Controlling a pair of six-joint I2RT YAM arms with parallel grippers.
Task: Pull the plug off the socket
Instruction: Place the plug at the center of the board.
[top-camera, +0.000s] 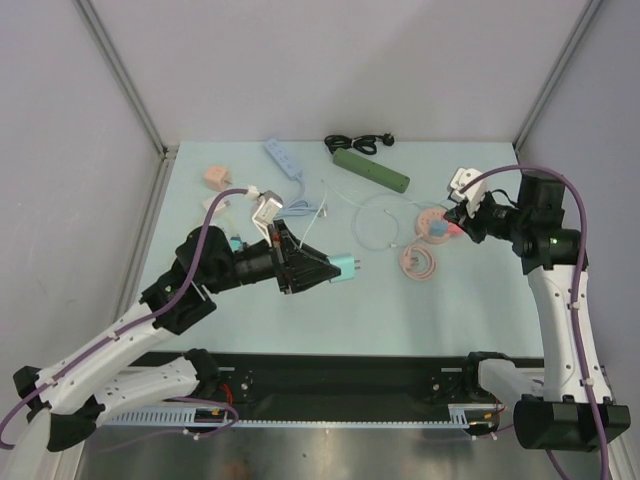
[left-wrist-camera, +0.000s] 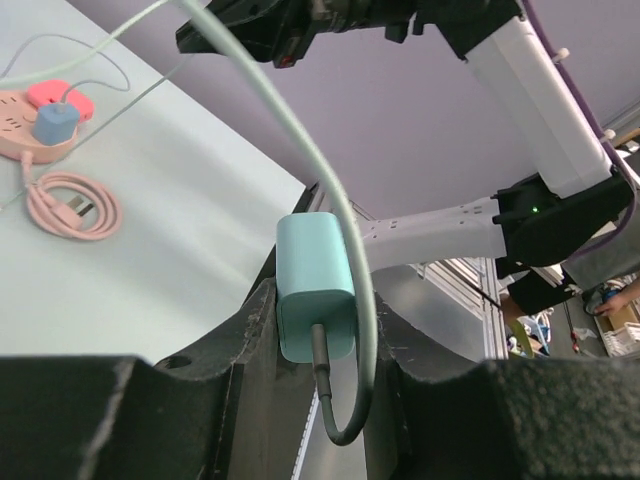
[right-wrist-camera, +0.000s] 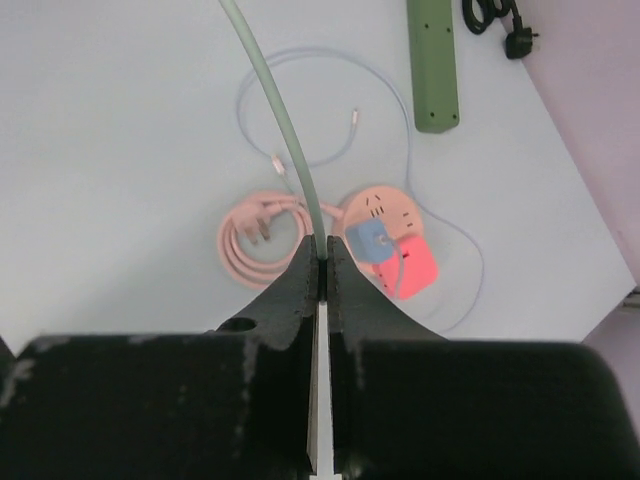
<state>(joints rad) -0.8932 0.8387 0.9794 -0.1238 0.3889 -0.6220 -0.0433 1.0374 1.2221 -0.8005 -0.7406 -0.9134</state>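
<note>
My left hand (top-camera: 335, 270) is narrow, holding the teal charger (left-wrist-camera: 315, 290) by its sides, lifted off the tabletop (top-camera: 300, 320) near the middle. A dark plug (left-wrist-camera: 318, 352) sits in the charger's underside. Its pale green cable (left-wrist-camera: 300, 130) loops up and runs right to my right hand (right-wrist-camera: 320, 262). That hand is pinched tight on the cable, just above the round pink socket (right-wrist-camera: 380, 205) on the right. A blue plug (right-wrist-camera: 370, 240) and a red plug (right-wrist-camera: 412, 268) sit in that socket, and a green power strip (top-camera: 372, 171) lies farther back
</note>
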